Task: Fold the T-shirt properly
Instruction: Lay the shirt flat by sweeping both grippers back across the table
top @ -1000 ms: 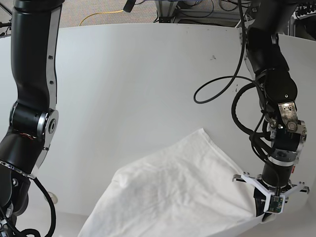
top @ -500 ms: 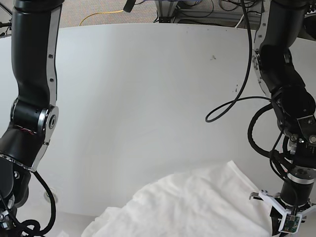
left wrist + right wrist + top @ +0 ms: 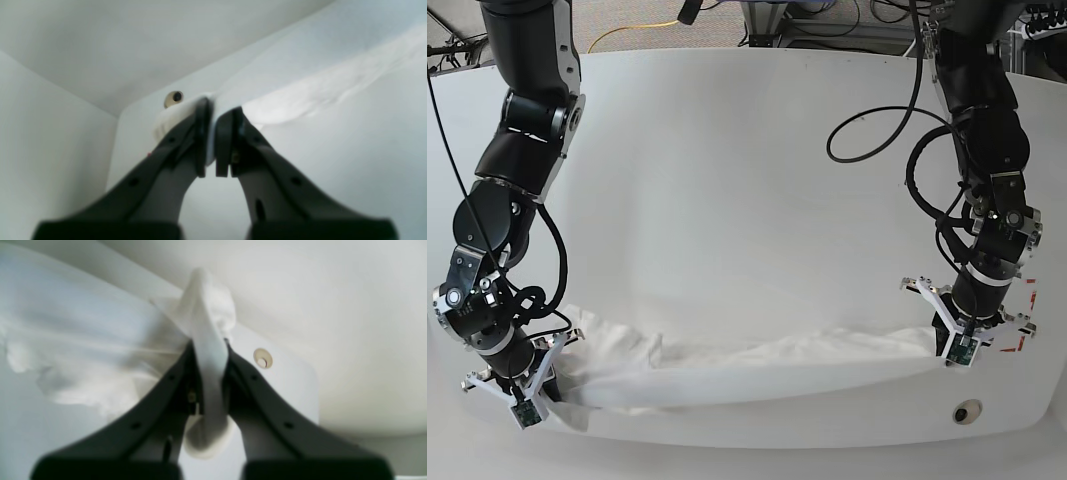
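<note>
T-shirt [image 3: 757, 365] now held up stretched above the desk's [image 3: 727, 180] near edge, not yet laid flat (for folding) | right tool [image 3: 532, 385] clamps one end | left tool [image 3: 959, 335] clamps the other | white desk, cables on floor behind.

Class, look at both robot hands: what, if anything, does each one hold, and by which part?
Both hold the T-shirt, stretched between them above the table's near edge. The left hand pinches one end's edge, and the right hand clamps a bunched fold at the other end.
</note>
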